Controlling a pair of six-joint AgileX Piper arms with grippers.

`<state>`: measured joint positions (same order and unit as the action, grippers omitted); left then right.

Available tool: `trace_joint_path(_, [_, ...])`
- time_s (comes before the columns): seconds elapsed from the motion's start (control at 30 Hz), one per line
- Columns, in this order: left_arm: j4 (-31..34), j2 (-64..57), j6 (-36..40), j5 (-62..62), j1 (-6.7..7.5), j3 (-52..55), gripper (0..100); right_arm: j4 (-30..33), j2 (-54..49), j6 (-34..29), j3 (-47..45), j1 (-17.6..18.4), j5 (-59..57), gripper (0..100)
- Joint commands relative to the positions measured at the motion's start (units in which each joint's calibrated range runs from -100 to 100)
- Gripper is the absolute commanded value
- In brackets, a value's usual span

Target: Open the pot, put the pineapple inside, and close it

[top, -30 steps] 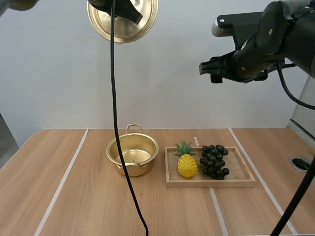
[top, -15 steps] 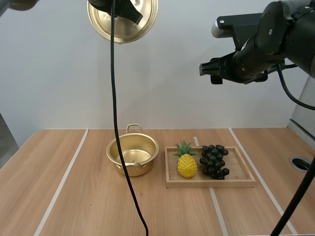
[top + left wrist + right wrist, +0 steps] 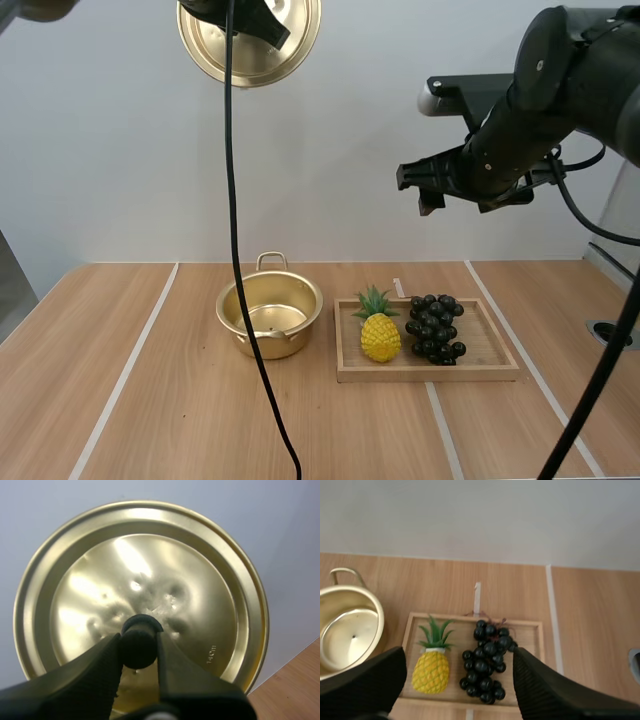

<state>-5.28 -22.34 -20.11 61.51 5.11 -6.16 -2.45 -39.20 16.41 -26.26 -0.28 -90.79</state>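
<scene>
Two black arms up high: one holds, one is open.
The left gripper (image 3: 139, 647) is squeezed tight on the round gold metal lid (image 3: 200, 580). The right gripper (image 3: 420, 188) hangs in the air, tipped down, its two fingers (image 3: 545, 690) wide apart.

The table (image 3: 130, 400) carries an open pot (image 3: 270, 318), with a wooden tray (image 3: 428, 372) just beside it at 3 o'clock.
</scene>
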Motion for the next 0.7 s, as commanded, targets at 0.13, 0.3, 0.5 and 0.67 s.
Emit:
trace_joint_path(0.13, [0.0, -0.7, 0.3, -3.9, 0.03, -0.5, 0, -1.6, 6.8, 0.7, -0.2, -0.2, -3.0, 100])
trace_joint_path(0.3, [0.4, -1.6, 0.3, -9.0, 0.03, -0.5, 0, -1.9, 10.4, 0.7, -0.2, -0.2, -0.7, 100])
trace_joint_path(0.5, [0.5, -5.9, 0.4, -22.6, 0.03, -0.5, 0, -1.9, 14.0, 0.7, -0.2, -0.2, -0.5, 100])
trace_joint_path(0.67, [0.5, -10.2, 0.6, -28.6, 0.03, -0.5, 0, -1.4, 15.2, 0.7, -0.2, -0.2, -1.6, 100])
